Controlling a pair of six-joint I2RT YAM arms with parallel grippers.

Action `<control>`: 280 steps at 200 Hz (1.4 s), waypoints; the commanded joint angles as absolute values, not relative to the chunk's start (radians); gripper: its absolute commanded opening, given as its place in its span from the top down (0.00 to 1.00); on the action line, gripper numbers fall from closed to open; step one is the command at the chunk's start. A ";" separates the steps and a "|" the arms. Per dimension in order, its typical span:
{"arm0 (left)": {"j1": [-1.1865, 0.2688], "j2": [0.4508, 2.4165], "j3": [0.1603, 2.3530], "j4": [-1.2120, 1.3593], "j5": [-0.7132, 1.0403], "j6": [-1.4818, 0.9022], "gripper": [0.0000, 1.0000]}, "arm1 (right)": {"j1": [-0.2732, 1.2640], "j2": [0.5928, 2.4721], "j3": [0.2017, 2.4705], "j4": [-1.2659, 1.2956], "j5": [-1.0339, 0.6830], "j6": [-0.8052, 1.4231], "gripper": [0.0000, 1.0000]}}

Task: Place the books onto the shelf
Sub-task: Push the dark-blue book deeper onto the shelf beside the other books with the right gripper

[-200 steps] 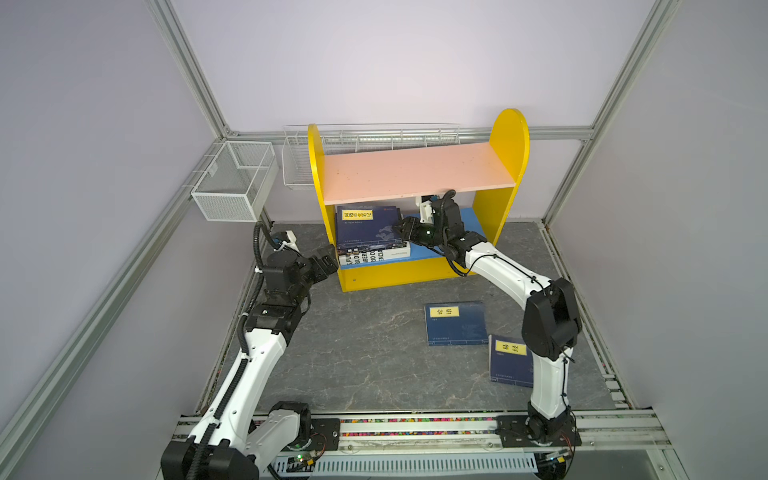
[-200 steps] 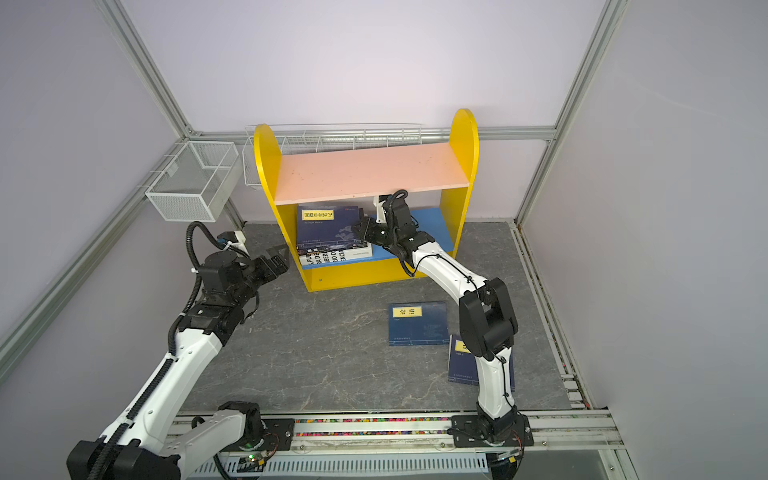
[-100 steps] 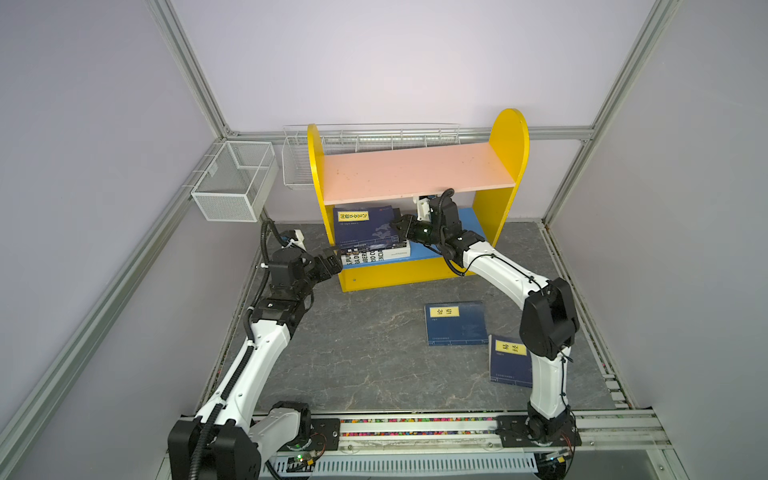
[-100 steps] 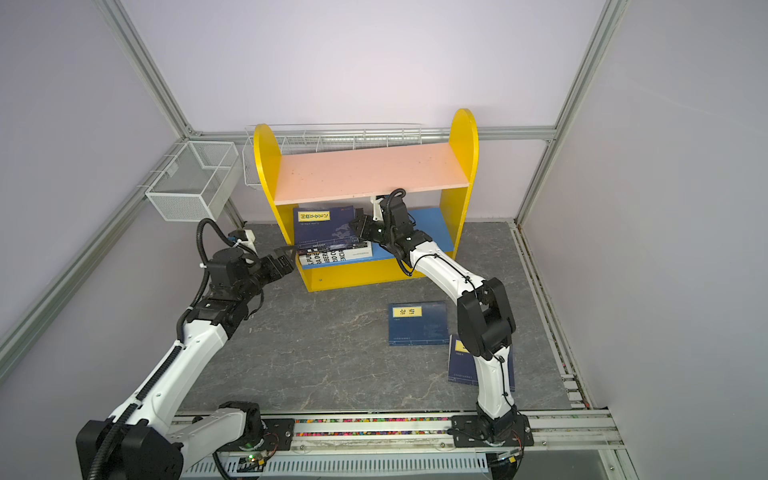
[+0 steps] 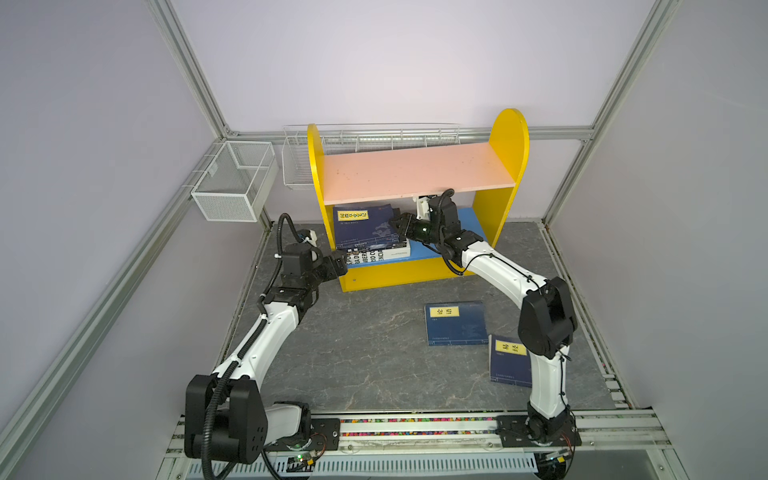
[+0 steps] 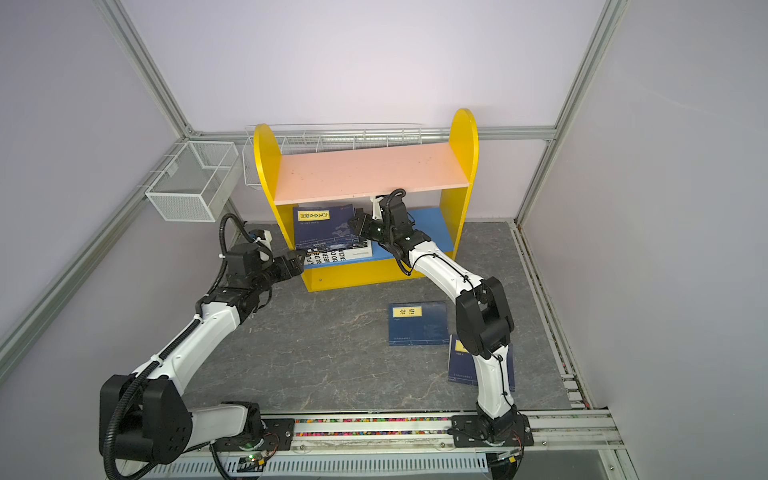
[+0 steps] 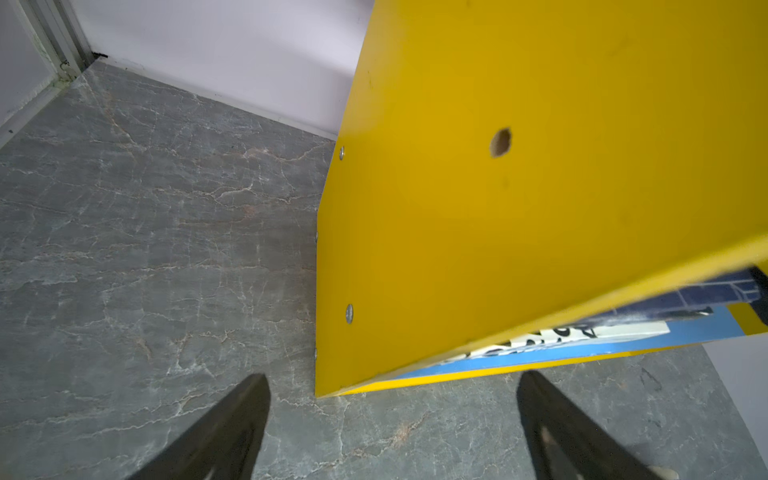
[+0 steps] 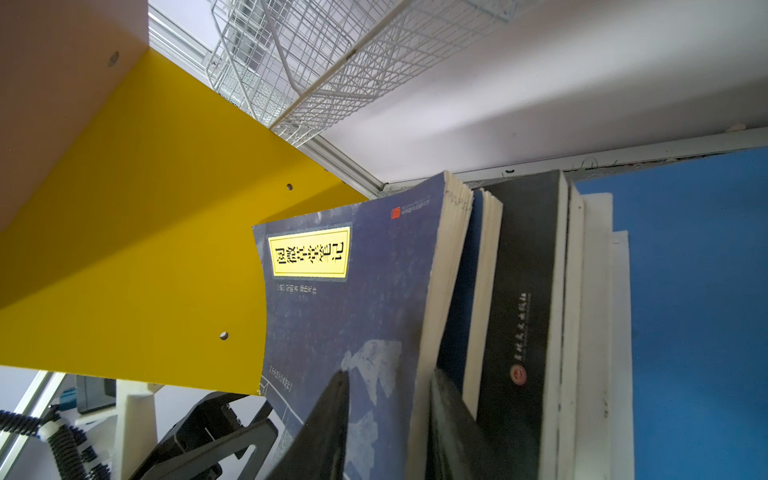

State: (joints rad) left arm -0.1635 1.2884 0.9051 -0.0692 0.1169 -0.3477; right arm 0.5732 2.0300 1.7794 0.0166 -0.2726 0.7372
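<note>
Right wrist view: clamping the top navy book in the right tool, one finger on the cover, one under the page edge. Lying stacked beneath it on the blue lower board of the shelf: second navy book, black book, white book; counting four, deeper layers unclear. Lying on the bench: two more, middle navy book and outer navy book. Hovering spread wide by the shelf's left front corner, holding nothing: left tool.
</note>
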 commanded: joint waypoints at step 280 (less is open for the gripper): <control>-0.160 1.349 0.825 0.183 0.052 -0.409 0.27 | 0.594 2.043 1.782 0.077 -0.300 0.725 0.58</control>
